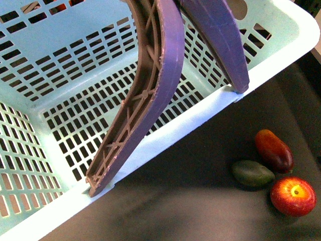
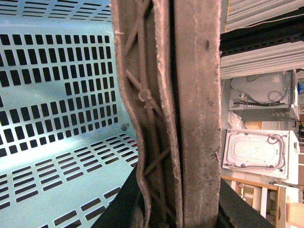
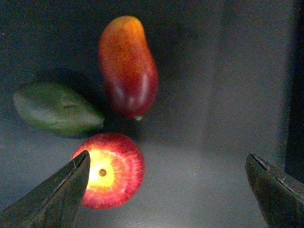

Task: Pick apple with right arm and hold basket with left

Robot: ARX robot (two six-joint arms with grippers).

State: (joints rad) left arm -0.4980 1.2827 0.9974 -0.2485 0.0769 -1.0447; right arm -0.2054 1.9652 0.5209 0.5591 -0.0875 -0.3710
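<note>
The red apple (image 1: 293,196) with a yellow blush round its stem dimple lies on the dark table at the front right. In the right wrist view the apple (image 3: 114,171) sits just beside one finger of my open right gripper (image 3: 166,178), not between the fingers. The light blue slotted basket (image 1: 75,65) fills the front view, lifted and tilted, its purple handles (image 1: 145,95) raised. My left gripper (image 2: 175,209) is shut on the basket handle (image 2: 190,104). Neither gripper shows in the front view.
A red-orange mango-like fruit (image 1: 274,150) and a dark green oval fruit (image 1: 252,173) lie right next to the apple; both also show in the right wrist view, mango (image 3: 127,66) and green fruit (image 3: 57,109). Shelves with white panels (image 2: 256,152) stand beyond the basket.
</note>
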